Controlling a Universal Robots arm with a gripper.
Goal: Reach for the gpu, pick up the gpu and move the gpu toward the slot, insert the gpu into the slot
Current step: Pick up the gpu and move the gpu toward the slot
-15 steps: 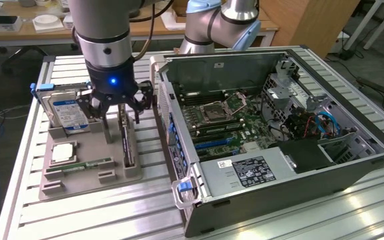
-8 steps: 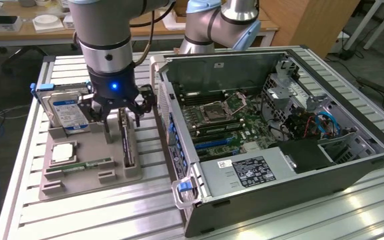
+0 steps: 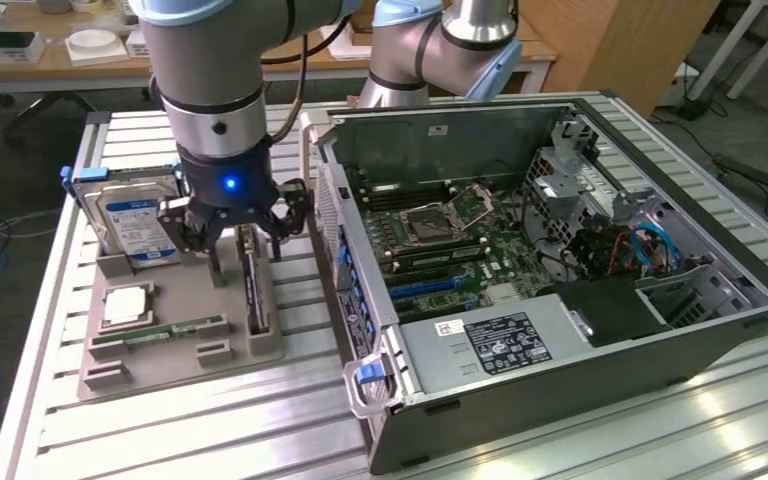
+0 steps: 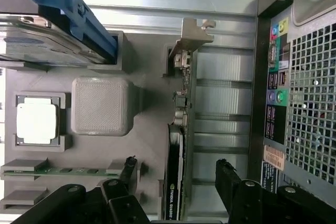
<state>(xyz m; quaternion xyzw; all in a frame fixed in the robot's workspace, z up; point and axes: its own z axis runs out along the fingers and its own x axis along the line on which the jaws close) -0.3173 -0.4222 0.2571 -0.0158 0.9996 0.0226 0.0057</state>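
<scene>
The gpu (image 3: 253, 290) is a thin dark card standing on edge in a grey fixture tray (image 3: 157, 355) to the left of the open computer case in the exterior view. Its silver bracket (image 4: 191, 35) is at the far end in the wrist view, where the card (image 4: 176, 192) runs between my fingers. My gripper (image 3: 241, 238) (image 4: 177, 171) hangs open just above the card's bracket-side half, one dark finger (image 4: 128, 169) on each side, with gaps to the card. Blue expansion slots (image 3: 418, 285) lie on the motherboard inside the case.
The tray also holds a silver hard drive (image 3: 137, 225) with a blue label, a processor chip (image 3: 127, 303) and a green memory stick (image 3: 177, 329). The case wall (image 3: 357, 300) stands close beside the card. A second arm (image 3: 424, 50) rises behind the case.
</scene>
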